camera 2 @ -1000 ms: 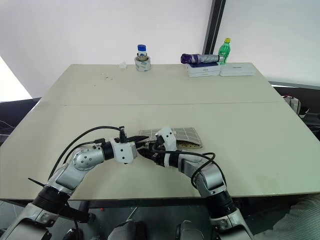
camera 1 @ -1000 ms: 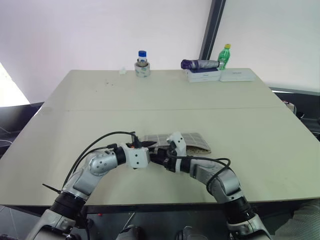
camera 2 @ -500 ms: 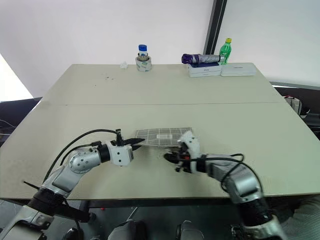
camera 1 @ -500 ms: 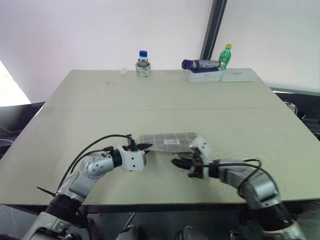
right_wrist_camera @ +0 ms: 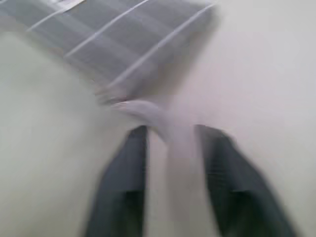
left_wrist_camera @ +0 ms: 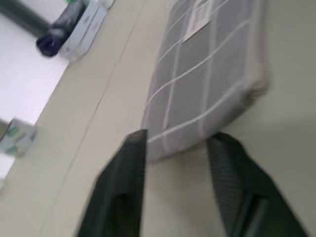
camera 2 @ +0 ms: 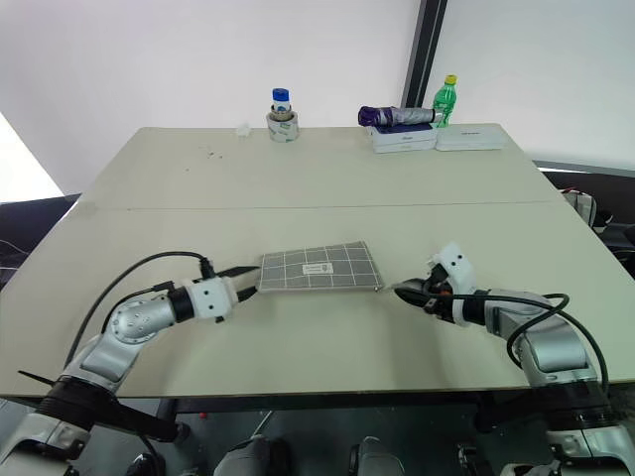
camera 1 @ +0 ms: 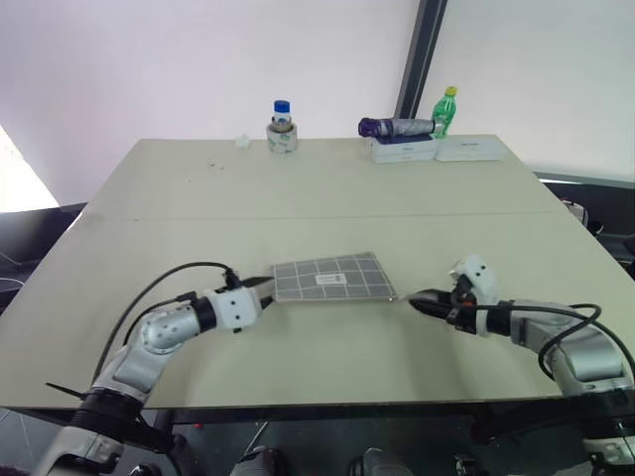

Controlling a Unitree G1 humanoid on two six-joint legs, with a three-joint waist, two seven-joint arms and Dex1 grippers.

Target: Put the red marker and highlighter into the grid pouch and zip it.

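Lying flat on table (camera 1: 327,188): pouch (camera 1: 327,279), between two grippers; left gripper (camera 1: 266,292) fingers spread at its left end, right gripper (camera 1: 419,300) fingers spread just off its right corner

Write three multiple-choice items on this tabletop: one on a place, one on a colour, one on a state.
1. Where does the grid pouch lie?
A. between the two tools
B. at the far edge
C. on the white boxes

2. What colour is the green bottle's cap?
A. blue
B. yellow
C. red

3. How is the left tool?
A. shut on the pouch
B. open
C. shut, holding nothing

Key: 1 A, one tool off each end of it; 2 B, the yellow top shows; 3 B, its fingers stand apart at the pouch's end.
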